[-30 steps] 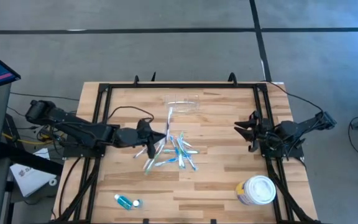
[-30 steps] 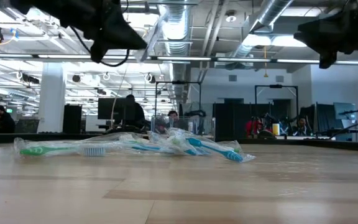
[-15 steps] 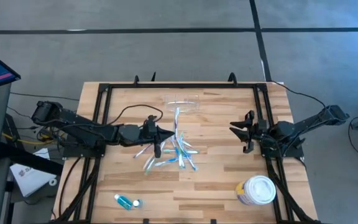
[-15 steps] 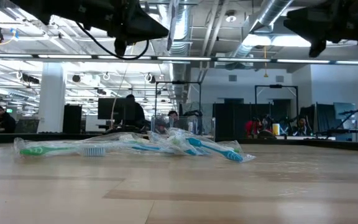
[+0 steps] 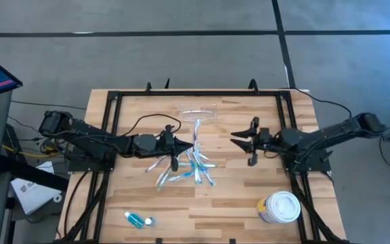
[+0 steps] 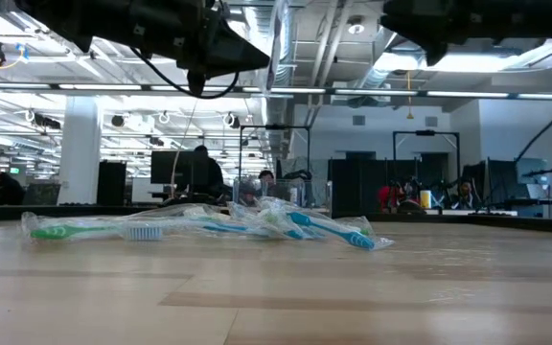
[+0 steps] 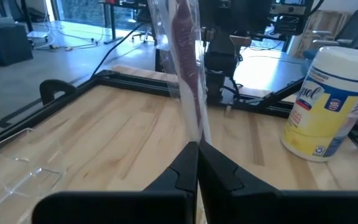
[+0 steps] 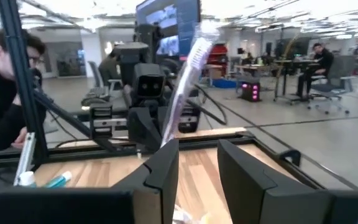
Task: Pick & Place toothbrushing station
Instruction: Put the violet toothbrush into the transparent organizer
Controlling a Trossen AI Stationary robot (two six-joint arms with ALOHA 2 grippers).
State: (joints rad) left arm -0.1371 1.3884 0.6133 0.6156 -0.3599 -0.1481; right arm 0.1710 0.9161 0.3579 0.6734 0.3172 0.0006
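Mid-handover above the pile (image 5: 185, 169): left gripper (image 5: 180, 144) clamped on a wrapped toothbrush (image 5: 196, 130), right gripper (image 5: 241, 141) agape nearby; next, probably, into the station (image 5: 199, 113).

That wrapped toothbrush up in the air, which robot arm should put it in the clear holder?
Right. The left tool is already shut on the wrapped toothbrush, holding it up just in front of the clear holder. The right tool is open, empty and coming in to take it over.
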